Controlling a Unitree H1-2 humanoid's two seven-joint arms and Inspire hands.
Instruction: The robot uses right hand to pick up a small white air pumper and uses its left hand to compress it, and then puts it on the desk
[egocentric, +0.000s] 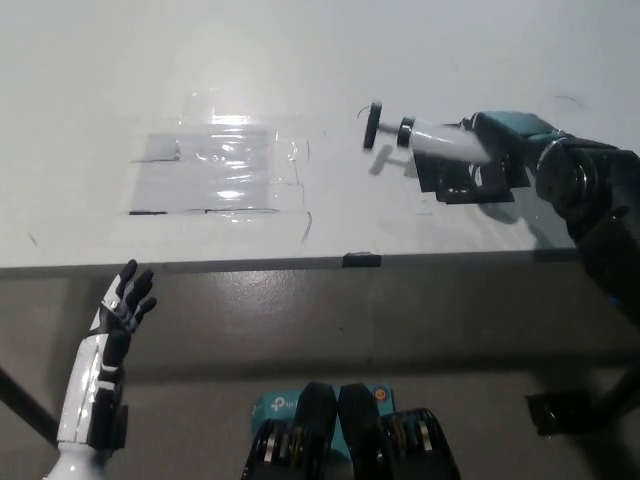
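The small white air pumper (435, 138) lies nearly level just over the desk at the right, its black T-handle (375, 125) pointing left on a short rod. My black right hand (505, 150) is shut on the pumper's rear end, low over a black patch (470, 182) on the desk. My white left hand (122, 305) hangs below the desk's front edge at the lower left, open with its fingers spread, far from the pumper.
A shiny clear plastic sheet (220, 170) is taped to the white desk (330, 60) left of centre. The desk's front edge (300, 264) runs across the middle, with a small black tab (361, 260) on it. Grey floor lies below.
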